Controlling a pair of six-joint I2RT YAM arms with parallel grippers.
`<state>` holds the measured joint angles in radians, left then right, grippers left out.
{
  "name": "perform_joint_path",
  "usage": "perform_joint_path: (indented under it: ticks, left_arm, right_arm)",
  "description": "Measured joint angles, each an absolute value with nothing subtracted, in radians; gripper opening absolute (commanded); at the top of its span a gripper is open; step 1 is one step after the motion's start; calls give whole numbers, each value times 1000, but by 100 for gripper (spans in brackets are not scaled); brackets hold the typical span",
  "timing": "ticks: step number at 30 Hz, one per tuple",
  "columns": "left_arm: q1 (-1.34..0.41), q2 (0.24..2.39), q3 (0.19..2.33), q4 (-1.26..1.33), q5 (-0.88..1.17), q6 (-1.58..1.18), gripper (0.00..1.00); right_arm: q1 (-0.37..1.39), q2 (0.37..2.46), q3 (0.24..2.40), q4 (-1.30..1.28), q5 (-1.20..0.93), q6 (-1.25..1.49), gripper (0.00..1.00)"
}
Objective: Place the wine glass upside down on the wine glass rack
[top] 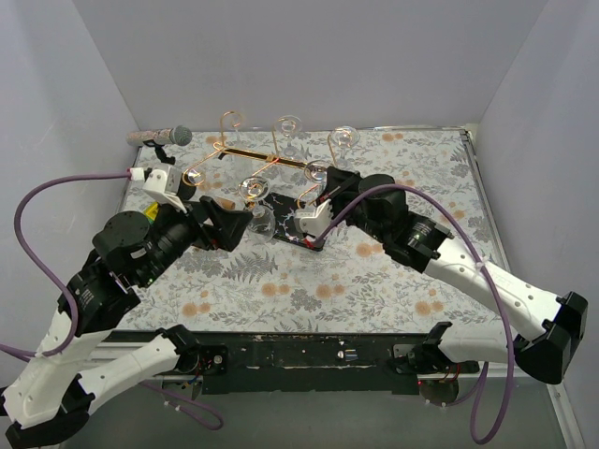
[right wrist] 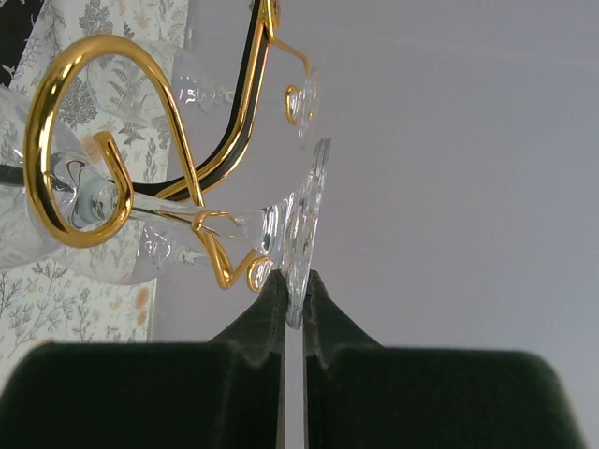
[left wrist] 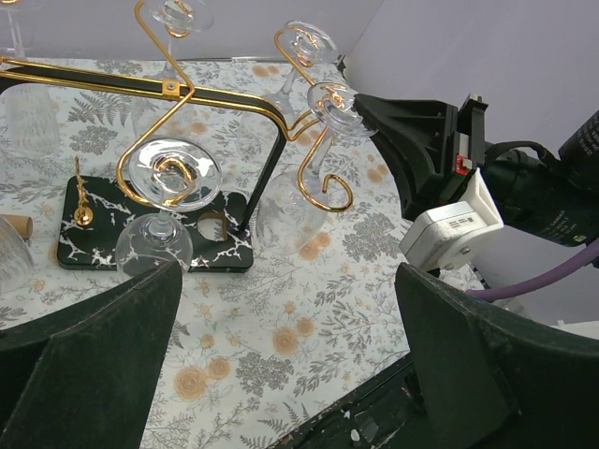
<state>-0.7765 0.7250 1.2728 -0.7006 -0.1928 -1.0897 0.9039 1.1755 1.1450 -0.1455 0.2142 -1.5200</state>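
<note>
**Right fingers pinch the glass foot at the rack**

I see the right gripper [right wrist: 293, 281] closed on the foot edge of the wine glass [right wrist: 307, 201]. The glass is upside down, with its stem beside a curled end of the wine glass rack [left wrist: 94, 82]. The left gripper [left wrist: 288, 271] is open and holds nothing, near the rack's black base.
</note>
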Motion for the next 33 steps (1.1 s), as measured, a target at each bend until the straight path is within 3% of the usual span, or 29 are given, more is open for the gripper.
perform_joint_path:
  ticks: [33]
  left_arm:
    - [-776, 692, 1267, -703, -196, -1100, 98]
  right_arm:
    - [1056, 1173, 1134, -216, 227, -1463, 1]
